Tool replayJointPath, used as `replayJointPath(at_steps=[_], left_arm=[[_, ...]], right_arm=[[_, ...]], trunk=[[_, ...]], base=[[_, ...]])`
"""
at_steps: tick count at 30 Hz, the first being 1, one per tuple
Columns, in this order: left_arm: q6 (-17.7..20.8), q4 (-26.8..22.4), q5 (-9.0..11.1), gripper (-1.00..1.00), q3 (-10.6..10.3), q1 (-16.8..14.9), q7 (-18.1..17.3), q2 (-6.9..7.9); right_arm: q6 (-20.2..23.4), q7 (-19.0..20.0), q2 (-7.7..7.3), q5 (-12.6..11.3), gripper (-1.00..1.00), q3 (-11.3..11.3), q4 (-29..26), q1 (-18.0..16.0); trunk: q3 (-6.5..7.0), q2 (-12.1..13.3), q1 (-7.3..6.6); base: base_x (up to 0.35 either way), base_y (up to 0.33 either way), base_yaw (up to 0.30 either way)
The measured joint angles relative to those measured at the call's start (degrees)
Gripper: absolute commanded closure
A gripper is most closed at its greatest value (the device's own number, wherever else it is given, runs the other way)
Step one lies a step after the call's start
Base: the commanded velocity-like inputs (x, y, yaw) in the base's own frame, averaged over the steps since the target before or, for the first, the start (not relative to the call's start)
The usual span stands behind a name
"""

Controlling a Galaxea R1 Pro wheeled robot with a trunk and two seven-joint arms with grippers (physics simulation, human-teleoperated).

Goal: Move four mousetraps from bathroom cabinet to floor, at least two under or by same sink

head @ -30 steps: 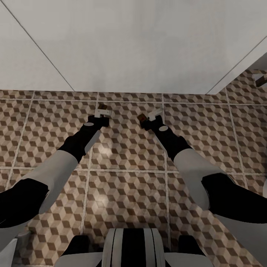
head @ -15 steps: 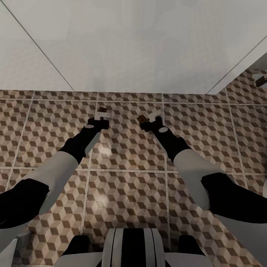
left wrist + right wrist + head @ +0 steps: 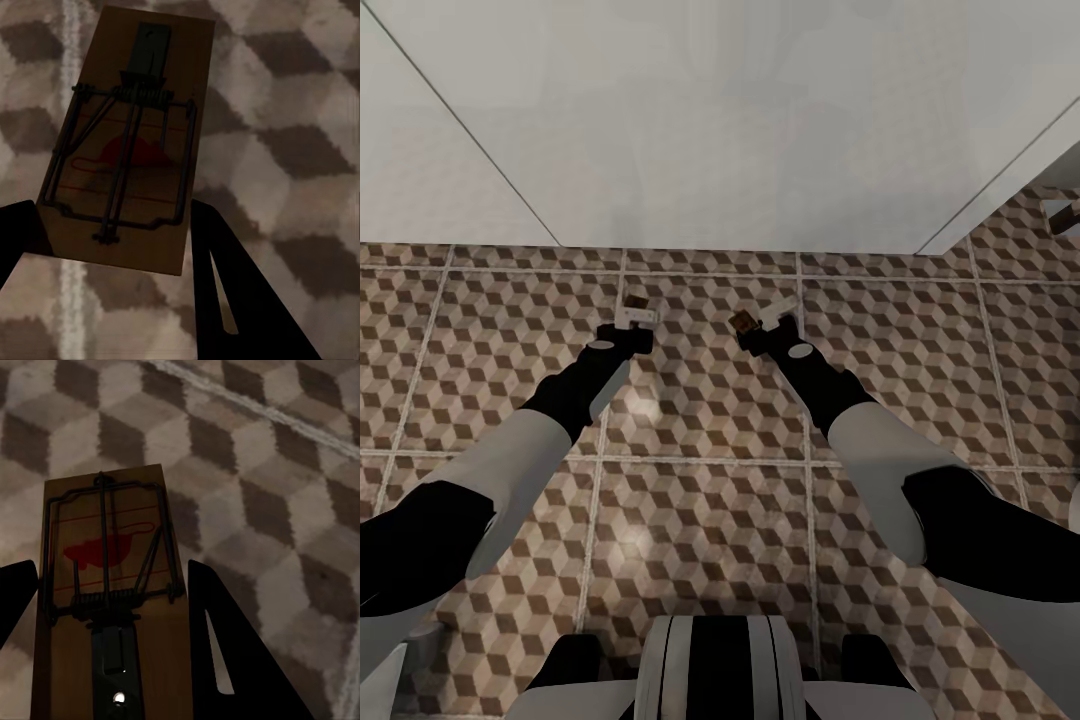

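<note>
Both arms reach down over the bathroom floor (image 3: 700,420) of brown and beige cube tiles. My left gripper (image 3: 636,318) is shut on a mousetrap (image 3: 639,300), a tan board with a dark spring and a red mark (image 3: 127,142), held by its edges between the dark fingers (image 3: 225,285). My right gripper (image 3: 764,322) is shut on a second mousetrap (image 3: 741,321), seen close over the tiles (image 3: 105,585) between its fingers (image 3: 225,645). Both traps sit low over the floor; I cannot tell whether they touch it. The cabinet and the sink are out of view.
A broad white surface (image 3: 720,120) rises just beyond the grippers, with a slanted edge at the right. A small dark and white object (image 3: 1063,213) lies at the far right edge. My base (image 3: 715,665) stands at the near edge.
The left gripper has drawn back slightly towards me with its mousetrap. The right arm has barely moved.
</note>
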Motion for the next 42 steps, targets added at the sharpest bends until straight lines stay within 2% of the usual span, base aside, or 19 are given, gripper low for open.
replayJointPath(at_steps=[16, 42], left_arm=[[-0.04, 0.68, 0.0, 1.0, -0.02, 0.0, 0.0, -0.06], [-0.05, 0.72, 0.0, 1.0, -0.01, 0.03, 0.0, -0.06]], right_arm=[[-0.16, 0.0, 0.0, 0.02, 1.0, -0.08, 0.19, 0.02], [-0.16, 0.0, 0.0, 0.05, 1.0, -0.08, 0.19, 0.04]], trunk=[[0.0, 0.0, -0.01], [0.0, 0.0, -0.01]], base=[[0.098, 0.0, 0.0], [0.016, 0.0, 0.0]])
